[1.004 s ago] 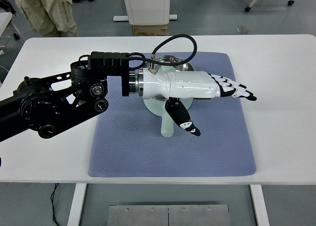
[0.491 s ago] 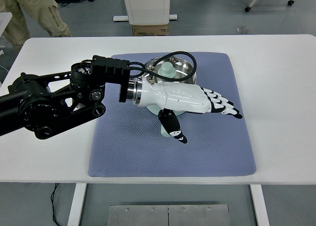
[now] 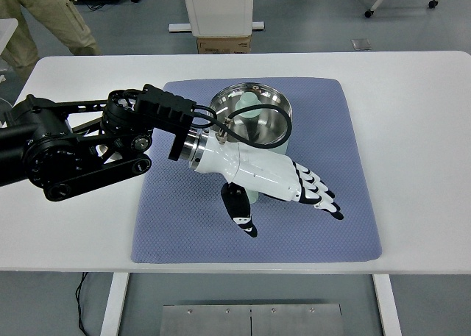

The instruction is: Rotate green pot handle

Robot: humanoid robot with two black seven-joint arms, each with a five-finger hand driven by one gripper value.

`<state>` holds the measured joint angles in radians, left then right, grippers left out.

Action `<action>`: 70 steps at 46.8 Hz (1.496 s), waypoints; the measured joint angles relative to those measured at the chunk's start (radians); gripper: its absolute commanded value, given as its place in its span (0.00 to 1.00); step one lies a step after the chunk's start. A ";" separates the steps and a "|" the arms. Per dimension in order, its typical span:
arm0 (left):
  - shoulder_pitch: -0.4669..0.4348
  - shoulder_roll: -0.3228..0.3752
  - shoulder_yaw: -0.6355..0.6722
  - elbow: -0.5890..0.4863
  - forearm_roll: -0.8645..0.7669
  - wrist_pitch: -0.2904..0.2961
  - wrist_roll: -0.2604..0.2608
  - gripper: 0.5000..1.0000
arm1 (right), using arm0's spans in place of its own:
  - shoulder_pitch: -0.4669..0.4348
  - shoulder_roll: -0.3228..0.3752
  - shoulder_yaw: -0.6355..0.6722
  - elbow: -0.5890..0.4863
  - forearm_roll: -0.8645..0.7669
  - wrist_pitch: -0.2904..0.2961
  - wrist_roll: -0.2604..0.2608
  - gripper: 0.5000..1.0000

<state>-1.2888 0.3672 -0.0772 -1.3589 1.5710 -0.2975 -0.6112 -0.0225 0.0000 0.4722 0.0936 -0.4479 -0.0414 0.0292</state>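
Your left hand is flat, fingers straight and spread, thumb hanging below, gripping nothing. It hovers over the pale green handle, hiding most of it. The green pot sits mid-back on the blue mat, see-through lid on. Looks rigid, light and smooth-sided, so it'll likely pivot on the mat. Take the handle near its free end, not the slick rim.

Grey floor beyond the white table; a white pedestal, perhaps a cabinet.
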 measured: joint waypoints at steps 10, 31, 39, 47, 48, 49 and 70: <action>-0.019 0.002 0.032 0.027 -0.081 -0.001 0.000 1.00 | -0.001 0.000 -0.001 0.000 0.000 0.000 0.000 1.00; -0.109 0.004 0.053 0.035 -0.168 -0.077 0.000 1.00 | 0.000 0.000 0.000 0.000 0.000 0.000 0.000 1.00; -0.111 0.001 0.053 0.035 -0.061 -0.080 0.000 1.00 | -0.001 0.000 0.000 0.000 0.000 0.000 0.000 1.00; -0.107 -0.010 0.071 0.035 0.069 -0.081 0.000 1.00 | 0.000 0.000 -0.001 0.000 0.000 0.000 0.000 1.00; -0.107 -0.010 0.075 0.035 0.079 -0.082 0.000 1.00 | 0.000 0.000 0.000 0.000 0.000 0.000 0.000 1.00; -0.107 -0.010 0.080 0.035 0.087 -0.082 0.000 1.00 | 0.000 0.000 0.000 0.000 0.000 0.000 0.000 1.00; -0.130 -0.010 0.126 0.035 0.201 -0.086 0.000 1.00 | 0.000 0.000 0.000 0.000 0.000 0.000 0.000 1.00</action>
<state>-1.4187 0.3575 0.0492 -1.3238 1.7721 -0.3836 -0.6108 -0.0226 0.0000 0.4720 0.0936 -0.4479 -0.0414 0.0291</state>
